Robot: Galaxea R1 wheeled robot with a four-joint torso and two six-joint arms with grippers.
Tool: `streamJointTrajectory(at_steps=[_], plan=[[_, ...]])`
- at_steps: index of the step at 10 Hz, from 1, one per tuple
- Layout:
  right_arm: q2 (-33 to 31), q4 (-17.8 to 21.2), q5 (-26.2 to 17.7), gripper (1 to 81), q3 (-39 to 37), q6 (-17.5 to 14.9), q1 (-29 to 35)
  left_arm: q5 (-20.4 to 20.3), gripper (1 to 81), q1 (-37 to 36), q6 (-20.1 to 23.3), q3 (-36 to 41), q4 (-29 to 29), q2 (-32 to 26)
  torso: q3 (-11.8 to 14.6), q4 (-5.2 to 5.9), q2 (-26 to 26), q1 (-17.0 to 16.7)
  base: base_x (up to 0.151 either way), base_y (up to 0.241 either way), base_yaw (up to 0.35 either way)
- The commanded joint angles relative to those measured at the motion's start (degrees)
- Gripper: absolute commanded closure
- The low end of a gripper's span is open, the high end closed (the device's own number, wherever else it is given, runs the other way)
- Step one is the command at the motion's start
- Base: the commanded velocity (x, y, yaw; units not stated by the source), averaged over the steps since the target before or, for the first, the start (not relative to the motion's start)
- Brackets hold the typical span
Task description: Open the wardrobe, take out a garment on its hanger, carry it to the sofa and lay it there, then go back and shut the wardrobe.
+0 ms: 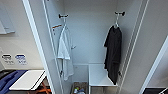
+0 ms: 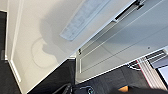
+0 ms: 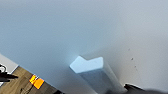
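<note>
from my head view the garment (image 1: 113,53), a black t-shirt, hangs inside the open wardrobe (image 1: 92,32) on its right side, close against the right inner wall. its hanger (image 1: 116,24) hooks over a dark peg (image 1: 120,13) high up near the right wall, and the fabric falls long and narrow, its lower end reaching down beside the white shelf block (image 1: 100,75) that sits in the wardrobe's lower right corner. across the interior, on the left side, i see a white shirt (image 1: 64,50) hanging from a second dark peg (image 1: 63,16); the two shirts are well apart, with bare white back wall between them. below the shelf block and to its left the bottom of the wardrobe shows something dark and coloured that i cannot make out. both doors are swung outward: the left door (image 1: 40,42) leans across the left of my view, the right door (image 1: 150,50) across the right. beyond the left door there is a white board (image 1: 27,80) lying flat, with something blue (image 1: 8,78) beside it at the lower left.

in my left wrist view i get white wardrobe panels (image 2: 50,37) and dark floor (image 2: 60,77). in my right wrist view i get a plain white panel (image 3: 75,30) and a patch of wooden floor (image 3: 20,80). i cannot tell how either gripper stands.
</note>
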Motion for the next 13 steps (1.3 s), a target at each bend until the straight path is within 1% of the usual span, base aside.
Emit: streamJointTrajectory(at_steps=[1,3,4,6,7,9,11,13], plan=[[0.07,2.39,-4.68,1.0,-13.92,5.25,5.83,-2.75,1.0,-0.39,-0.22,-1.88,-0.43,-2.08,0.0,0.0,0.0,0.0,0.0,0.0,0.0],[3.95,3.09,-8.48,1.0,-24.33,7.2,5.48,-3.72,1.0,2.15,-0.58,-6.29,-1.31,1.09,0.02,0.0,-0.07,-0.11,0.0,0.0,0.0],[6.05,3.62,-9.7,1.0,-29.23,7.2,4.78,-4.16,1.0,3.46,-0.58,-9.96,-1.84,3.71,0.05,0.0,-0.11,-0.18,0.0,0.0,0.0],[9.23,3.8,-11.9,1.0,-36.2,7.2,3.98,-4.16,1.0,5.76,-0.67,-16.13,-1.84,8.91,0.05,0.0,-0.18,-0.29,0.0,0.0,0.0],[10.02,3.8,-12.78,1.0,-38.04,7.2,3.29,-4.16,1.0,6.55,-0.67,-19.2,-1.84,11.36,0.05,-0.02,-0.2,-0.33,0.0,0.0,0.0],[11.25,3.8,-13.14,1.0,-39.54,7.11,0.3,-3.99,1.0,7.78,-0.84,-25.27,-2.01,15.77,0.07,-0.07,-0.22,-0.4,0.0,0.0,0.0],[14.06,3.62,-12.08,1.0,-42.26,7.11,-5.58,-3.72,1.0,8.92,-1.02,-30.46,-1.92,19.72,0.09,-0.13,-0.29,-0.42,0.0,0.0,0.0],[16.35,3.71,-10.5,1.0,-43.76,7.11,-9.9,-3.64,1.0,9.98,-1.11,-33.97,-1.84,22.45,0.09,-0.13,-0.31,-0.42,0.0,0.0,0.0]])
